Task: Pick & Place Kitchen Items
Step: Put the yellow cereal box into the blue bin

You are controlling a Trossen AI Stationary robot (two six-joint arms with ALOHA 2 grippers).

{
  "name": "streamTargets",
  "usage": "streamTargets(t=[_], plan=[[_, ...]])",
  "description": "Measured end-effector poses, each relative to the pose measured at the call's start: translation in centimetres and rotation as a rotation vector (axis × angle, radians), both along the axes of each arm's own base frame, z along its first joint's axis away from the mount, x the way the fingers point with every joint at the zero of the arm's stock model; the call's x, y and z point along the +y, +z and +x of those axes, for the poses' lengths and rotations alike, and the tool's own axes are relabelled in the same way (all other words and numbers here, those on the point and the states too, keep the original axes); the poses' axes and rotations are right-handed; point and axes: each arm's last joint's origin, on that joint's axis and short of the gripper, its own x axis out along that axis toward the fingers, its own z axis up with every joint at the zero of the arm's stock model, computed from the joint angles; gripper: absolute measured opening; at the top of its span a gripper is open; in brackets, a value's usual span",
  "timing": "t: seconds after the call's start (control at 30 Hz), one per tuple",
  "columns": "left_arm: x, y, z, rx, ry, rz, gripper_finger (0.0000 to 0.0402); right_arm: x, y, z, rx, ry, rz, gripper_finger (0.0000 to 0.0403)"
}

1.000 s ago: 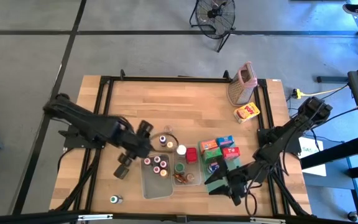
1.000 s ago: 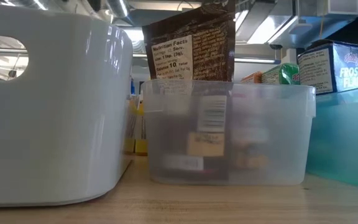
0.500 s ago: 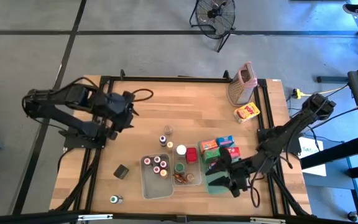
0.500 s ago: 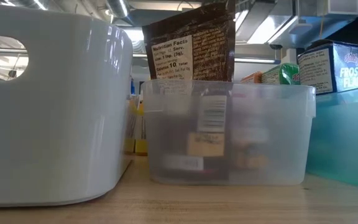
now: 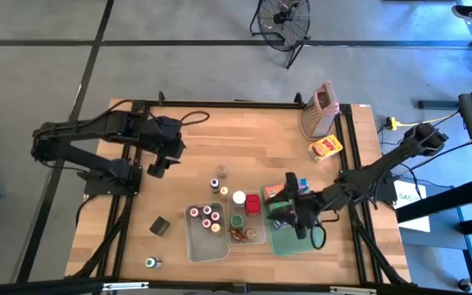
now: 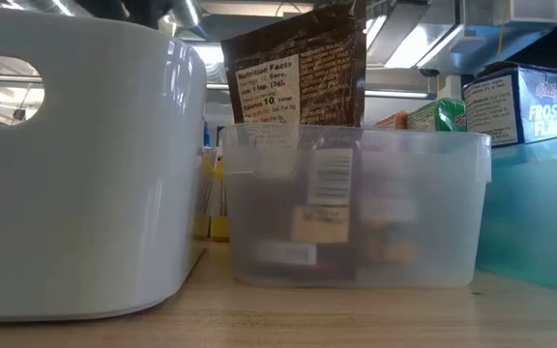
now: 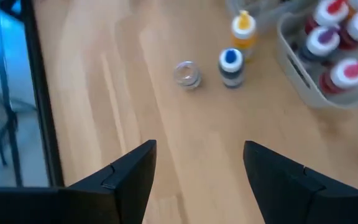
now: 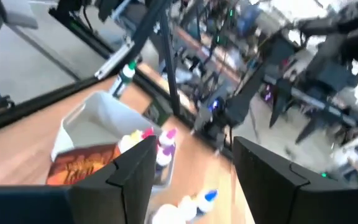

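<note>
Above the green tray (image 5: 288, 243), your right gripper (image 5: 284, 206) hangs with its jaws apart and nothing between them, well above the cartons (image 5: 276, 192); a low sweep could knock them. The left gripper (image 7: 199, 163), also apart and empty, is over bare counter (image 5: 244, 139). The small jars (image 7: 230, 66) stand close together, so a wide gripper may push a neighbour.

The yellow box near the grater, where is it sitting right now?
In the high view, the yellow box lies on the table's far right part, just in front of the metal grater and apart from the other cartons.
</note>
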Motion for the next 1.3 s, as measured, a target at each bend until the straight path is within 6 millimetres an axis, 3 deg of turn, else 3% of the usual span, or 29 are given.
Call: streamTargets(t=[0.17,0.3,0.43,0.57,0.73,1.07,1.23,1.3], plan=[[0.6,0.4,-0.2,-0.054,0.096,-0.071,0.0236,-1.6,2.5,-0.1,0.174,-0.092,0.03,0.0213],[1.0,0.6,-0.3,-0.113,0.146,-0.086,0.0237,-3.5,5.7,0.3,0.277,-0.203,0.096,0.0213],[1.4,-0.3,-0.8,-0.155,0.169,-0.081,0.0235,-6.7,9.0,-0.5,0.422,-0.441,0.325,0.0213],[1.7,-1.5,-1.4,-0.181,0.199,-0.084,0.0237,-9.7,10.3,-1.4,0.481,-0.716,0.583,0.0213],[1.6,-2.5,-2.6,-0.213,0.217,-0.088,0.0235,-12.1,10.5,-2.4,0.522,-0.961,0.757,0.0213],[1.3,-1.9,-4.1,-0.342,0.191,-0.059,0.0235,-12.3,9.9,-2.0,0.589,-0.908,0.778,0.0213],[1.2,-1.7,-4.4,-0.355,0.194,-0.062,0.0236,-14.8,8.4,-5.4,0.765,-1.352,0.898,0.0213],[1.2,-1.7,-4.4,-0.354,0.195,-0.063,0.0237,-15.5,8.2,-6.3,0.826,-1.447,0.927,0.0213]])
